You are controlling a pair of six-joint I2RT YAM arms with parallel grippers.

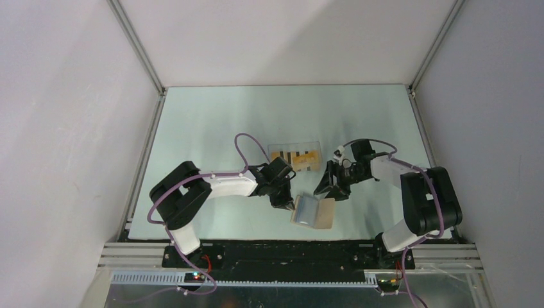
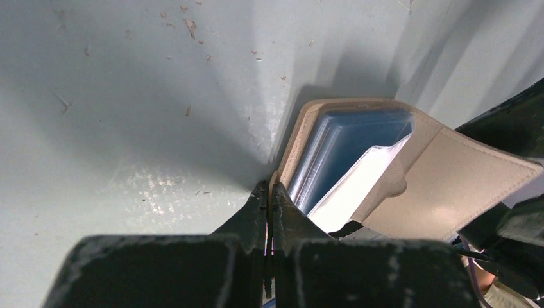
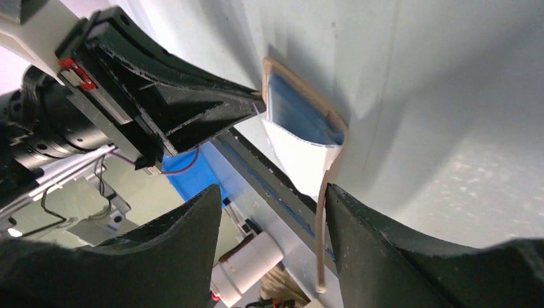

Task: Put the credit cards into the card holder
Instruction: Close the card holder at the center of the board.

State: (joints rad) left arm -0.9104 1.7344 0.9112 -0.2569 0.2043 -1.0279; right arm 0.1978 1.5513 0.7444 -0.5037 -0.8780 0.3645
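Note:
The card holder (image 1: pixel 313 212) is a tan wallet with blue inner panels, standing half open near the table's front edge. My left gripper (image 1: pixel 290 204) is shut on the edge of its left cover, as the left wrist view shows (image 2: pixel 270 192), with the blue and white pockets (image 2: pixel 349 163) just beyond. My right gripper (image 1: pixel 327 192) is open at the wallet's right flap. In the right wrist view the tan flap (image 3: pixel 319 237) stands between the open fingers (image 3: pixel 272 208), against the right one. Several orange credit cards (image 1: pixel 296 156) lie in a clear tray behind the wallet.
The clear plastic tray (image 1: pixel 281 148) sits just behind both grippers, mid-table. The table's front edge and black rail (image 1: pixel 289 247) run close below the wallet. White walls enclose the table on three sides.

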